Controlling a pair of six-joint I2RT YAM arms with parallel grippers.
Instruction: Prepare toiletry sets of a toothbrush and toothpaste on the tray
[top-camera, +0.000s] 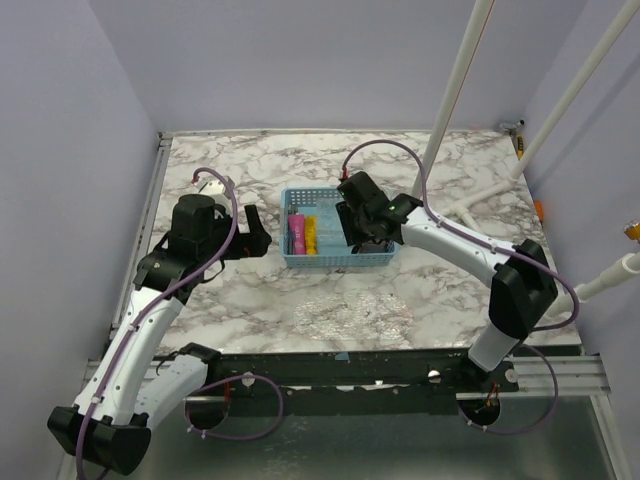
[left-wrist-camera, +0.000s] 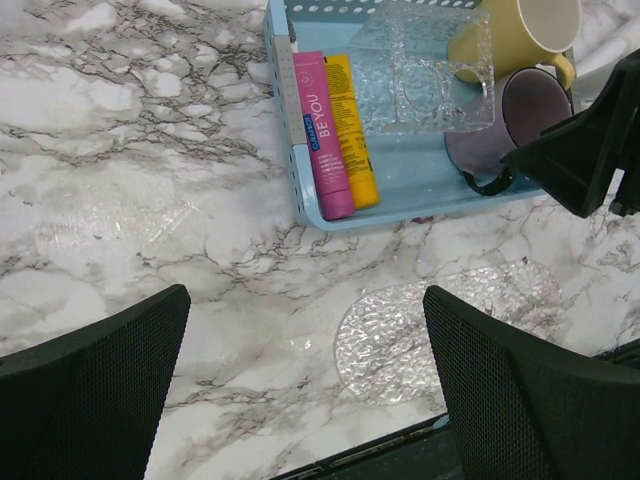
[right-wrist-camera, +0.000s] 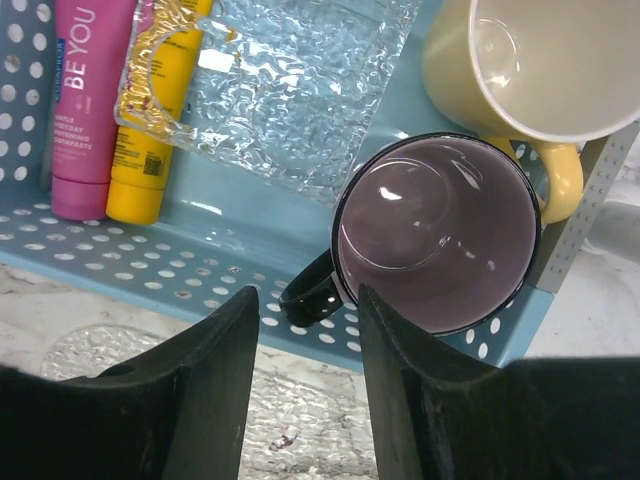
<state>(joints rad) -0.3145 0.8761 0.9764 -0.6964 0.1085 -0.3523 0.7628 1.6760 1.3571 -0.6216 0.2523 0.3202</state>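
Observation:
A pink tube (top-camera: 297, 233) and a yellow tube (top-camera: 311, 235) lie side by side at the left end of a blue basket (top-camera: 335, 264). They show in the left wrist view as the pink tube (left-wrist-camera: 325, 135) and yellow tube (left-wrist-camera: 352, 130), and in the right wrist view as the pink tube (right-wrist-camera: 85, 100) and yellow tube (right-wrist-camera: 150, 130). No toothbrush shows. My right gripper (right-wrist-camera: 310, 385) is open over the basket's near wall (right-wrist-camera: 150, 275), just short of the purple mug's handle (right-wrist-camera: 310, 295). My left gripper (left-wrist-camera: 305, 400) is open and empty above the table, left of the basket.
A purple mug (right-wrist-camera: 435, 235) and a cream mug (right-wrist-camera: 530, 65) lie in the basket's right end. A clear crinkled plastic piece (right-wrist-camera: 290, 80) lies over the basket's middle and part of the yellow tube. A clear textured tray (top-camera: 355, 312) lies on the marble in front of the basket.

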